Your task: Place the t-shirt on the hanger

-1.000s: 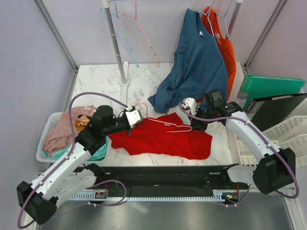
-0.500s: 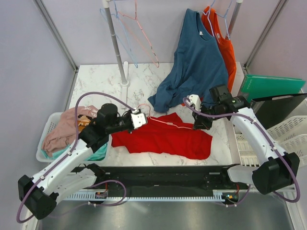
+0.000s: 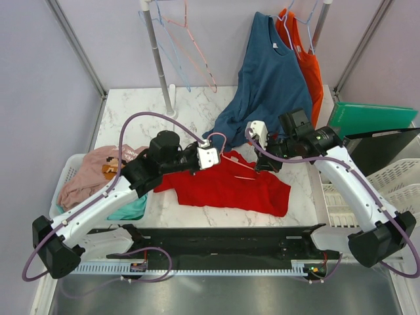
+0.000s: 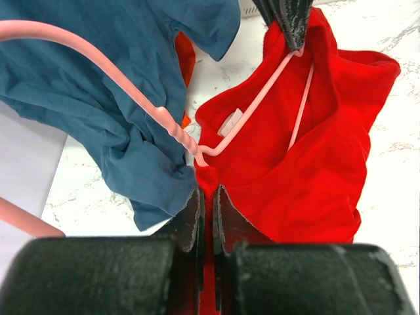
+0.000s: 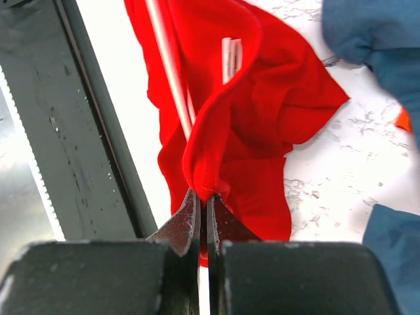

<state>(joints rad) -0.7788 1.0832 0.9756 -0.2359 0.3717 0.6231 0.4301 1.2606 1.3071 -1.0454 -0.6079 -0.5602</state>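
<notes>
The left gripper (image 4: pixel 207 193) is clamped on the collar of the t-shirt (image 4: pixel 315 151). Just ahead, the hanger (image 4: pixel 178 136) runs lengthwise through the neck opening toward the right gripper (image 5: pixel 203 197), which pinches the far fold above the bench (image 3: pixel 131 105).

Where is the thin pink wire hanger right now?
The hanger lies mid-table in the top view, arms inside the collar of the bright red t-shirt, hook over the dark blue shirt.
</notes>
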